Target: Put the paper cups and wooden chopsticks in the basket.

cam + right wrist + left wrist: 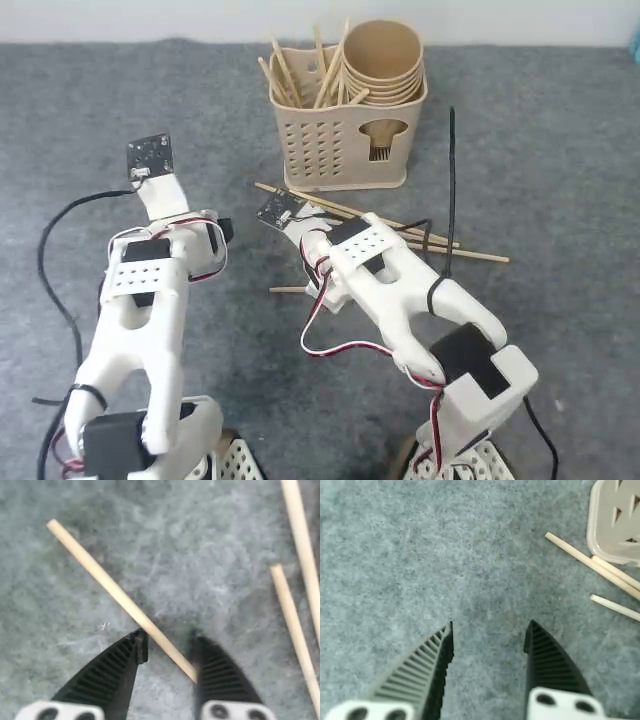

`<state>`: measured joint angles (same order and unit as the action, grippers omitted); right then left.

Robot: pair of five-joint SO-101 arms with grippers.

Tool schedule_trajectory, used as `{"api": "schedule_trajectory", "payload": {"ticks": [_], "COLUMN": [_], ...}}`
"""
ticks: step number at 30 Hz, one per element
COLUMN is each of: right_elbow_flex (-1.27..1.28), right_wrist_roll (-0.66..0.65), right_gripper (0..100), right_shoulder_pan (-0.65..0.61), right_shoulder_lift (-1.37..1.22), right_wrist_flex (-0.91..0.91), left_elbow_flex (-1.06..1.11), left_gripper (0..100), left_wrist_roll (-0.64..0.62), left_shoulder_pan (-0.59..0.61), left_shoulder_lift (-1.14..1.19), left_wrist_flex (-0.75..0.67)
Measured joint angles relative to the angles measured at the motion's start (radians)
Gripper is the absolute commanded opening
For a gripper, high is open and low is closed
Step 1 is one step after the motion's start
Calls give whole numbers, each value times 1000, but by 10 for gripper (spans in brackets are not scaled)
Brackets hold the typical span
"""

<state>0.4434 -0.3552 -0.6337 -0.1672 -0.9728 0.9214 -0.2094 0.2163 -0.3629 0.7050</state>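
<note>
Basket (pixel 332 152) holding stacked paper cups (pixel 382 50) and chopsticks (pixel 284 68) (leaning), both arms' jaws spread.

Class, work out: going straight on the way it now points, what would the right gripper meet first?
Probably the wooden chopstick lying across the right gripper's open gap, then the grey mat; depth is unclear.

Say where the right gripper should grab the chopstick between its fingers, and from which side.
From above, fingers across the shaft. The chopstick lies flat on the carpet, so a top-down pinch suits it. Its end sits close by one finger of the open right gripper; probably grip further along, nearer mid-shaft, so it won't slip out.
</note>
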Motion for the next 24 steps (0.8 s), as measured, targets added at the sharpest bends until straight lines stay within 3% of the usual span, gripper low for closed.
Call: {"api": "schedule_trajectory", "payload": {"ticks": [12, 20, 24], "right_elbow_flex": [0, 0, 0], "right_wrist_roll": [-3, -3, -3], "right_gripper": [8, 8, 8], "right_shoulder_pan": [0, -61, -63], "right_shoulder_lift": [129, 502, 726], "right_wrist_flex": [-133, -176, -112], "left_elbow_flex": [0, 0, 0], "left_gripper": [218, 218, 218], "left_wrist_roll": [0, 0, 0], "left_shoulder_pan": [0, 0, 0], "left_shoulder_lift": [0, 0, 0], "left_wrist_flex": [0, 0, 0]}}
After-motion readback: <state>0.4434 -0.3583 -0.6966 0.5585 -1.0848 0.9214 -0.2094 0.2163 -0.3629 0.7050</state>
